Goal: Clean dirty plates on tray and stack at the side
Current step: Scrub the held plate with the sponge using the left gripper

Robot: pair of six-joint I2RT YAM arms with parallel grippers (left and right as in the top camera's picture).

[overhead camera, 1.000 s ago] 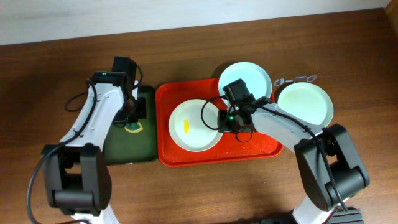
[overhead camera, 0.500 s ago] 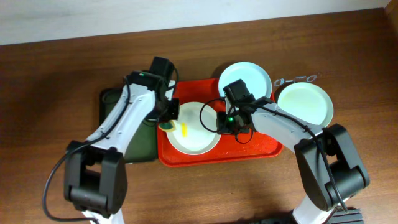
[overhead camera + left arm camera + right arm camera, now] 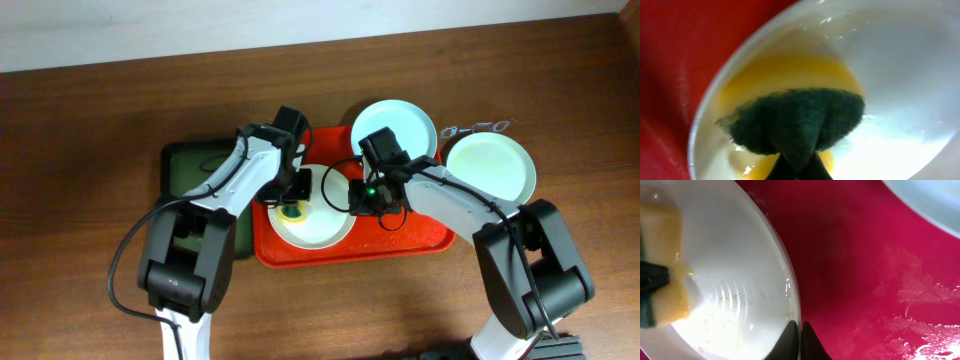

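Green-and-yellow scouring sponge (image 3: 795, 125) pinched at the tips of the left gripper (image 3: 293, 203), dark green tray (image 3: 188, 162) just left of that gripper, brown wooden table (image 3: 100, 120) beneath, small wire-like item (image 3: 478, 127) well right of the right gripper (image 3: 354, 196).

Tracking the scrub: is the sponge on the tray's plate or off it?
On it: both wrist views show the sponge resting inside the plate, green side up, touching its white surface.

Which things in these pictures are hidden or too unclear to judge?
1. Part of the plate on the tray: the sponge covers it, overhead and left wrist.
2. Left gripper: nearly all cut off by the lower edge, left wrist.
3. Small things on the table: too small to name, overhead.
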